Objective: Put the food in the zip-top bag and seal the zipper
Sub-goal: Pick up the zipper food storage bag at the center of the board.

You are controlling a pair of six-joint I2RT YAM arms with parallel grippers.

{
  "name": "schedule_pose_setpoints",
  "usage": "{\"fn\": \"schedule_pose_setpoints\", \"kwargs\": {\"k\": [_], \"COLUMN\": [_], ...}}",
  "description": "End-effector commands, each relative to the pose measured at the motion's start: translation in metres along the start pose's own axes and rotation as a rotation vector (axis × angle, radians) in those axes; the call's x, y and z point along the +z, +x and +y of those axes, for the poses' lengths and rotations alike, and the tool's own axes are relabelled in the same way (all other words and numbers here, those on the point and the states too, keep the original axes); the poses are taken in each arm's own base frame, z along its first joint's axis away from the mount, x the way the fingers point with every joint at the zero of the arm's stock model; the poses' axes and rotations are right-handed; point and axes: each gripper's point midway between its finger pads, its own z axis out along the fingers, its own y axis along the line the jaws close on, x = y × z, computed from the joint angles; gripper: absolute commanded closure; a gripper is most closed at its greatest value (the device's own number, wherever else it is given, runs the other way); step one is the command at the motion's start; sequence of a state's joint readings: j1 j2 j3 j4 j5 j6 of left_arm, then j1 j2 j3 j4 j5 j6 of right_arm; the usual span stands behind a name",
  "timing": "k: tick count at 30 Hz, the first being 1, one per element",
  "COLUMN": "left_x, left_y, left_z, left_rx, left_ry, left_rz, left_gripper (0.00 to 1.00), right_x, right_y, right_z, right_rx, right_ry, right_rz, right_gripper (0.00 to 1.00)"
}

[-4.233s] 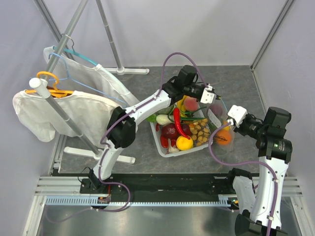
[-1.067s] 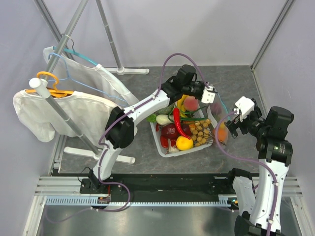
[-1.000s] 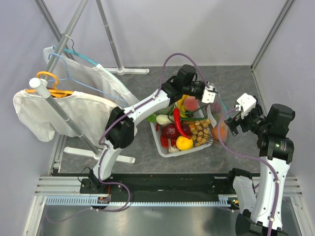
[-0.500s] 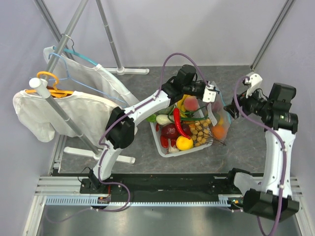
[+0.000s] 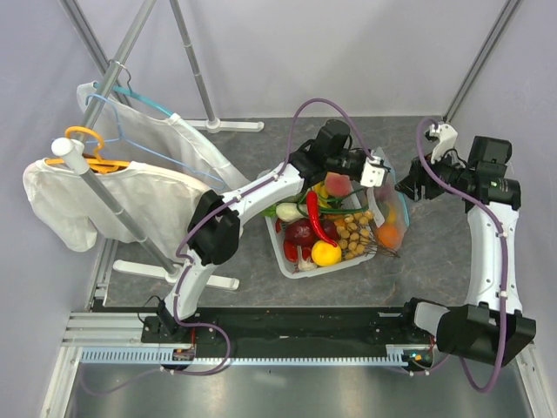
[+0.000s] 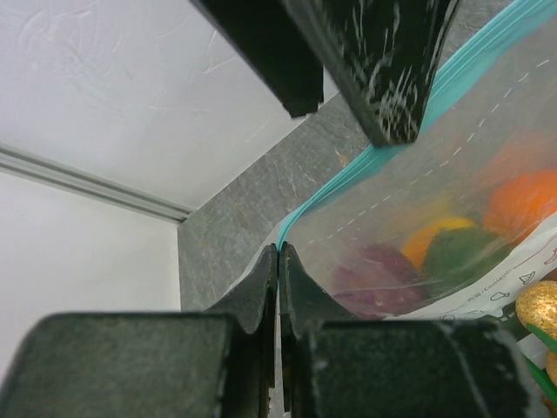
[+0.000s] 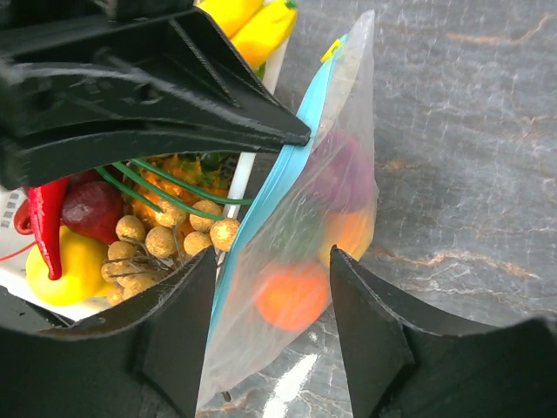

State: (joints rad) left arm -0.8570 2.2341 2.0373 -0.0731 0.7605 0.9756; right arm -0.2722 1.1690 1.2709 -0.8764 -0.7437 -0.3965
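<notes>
The clear zip-top bag (image 5: 392,205) hangs by its zipper just right of the tray. Inside it lies the food: an orange (image 7: 291,296), a purple piece (image 7: 344,170), a green piece (image 7: 300,235) and a yellow-orange piece (image 7: 350,235). My left gripper (image 5: 379,171) is shut partway along the teal zipper (image 6: 335,183), which comes out from between its fingertips (image 6: 280,252). My right gripper (image 7: 271,257) is open above the bag, one finger on each side of it, apart from the plastic. In the top view the right gripper (image 5: 408,185) sits just right of the bag's upper edge.
A white tray (image 5: 287,255) left of the bag holds a red chili, a lemon (image 5: 326,253), small tan balls and other toy produce. A clothes rack (image 5: 113,87) with hangers and white garments stands at the far left. Grey floor lies right of the bag.
My right arm has swung up and back from beside the bag to above its mouth edge, and its jaws have widened. The left gripper has kept its pinch on the bag's zipper.
</notes>
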Motion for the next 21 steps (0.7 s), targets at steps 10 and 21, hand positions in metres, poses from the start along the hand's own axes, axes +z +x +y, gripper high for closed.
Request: {"fn": "schedule_pose_setpoints", "kwargs": {"k": [10, 21], "left_x": [0.009, -0.024], "left_y": [-0.026, -0.06], "left_z": [-0.001, 0.06], "left_rx": [0.107, -0.025], "left_ry": [0.012, -0.16], "left_rz": [-0.032, -0.014], "left_gripper": [0.98, 0.11], "right_x": [0.017, -0.013], "right_y": [0.006, -0.037], "right_z": [-0.014, -0.059], "right_rx": [-0.043, 0.263], "right_ry": [0.065, 0.262], "right_rz": [0.103, -0.067], "right_gripper": [0.97, 1.0]}}
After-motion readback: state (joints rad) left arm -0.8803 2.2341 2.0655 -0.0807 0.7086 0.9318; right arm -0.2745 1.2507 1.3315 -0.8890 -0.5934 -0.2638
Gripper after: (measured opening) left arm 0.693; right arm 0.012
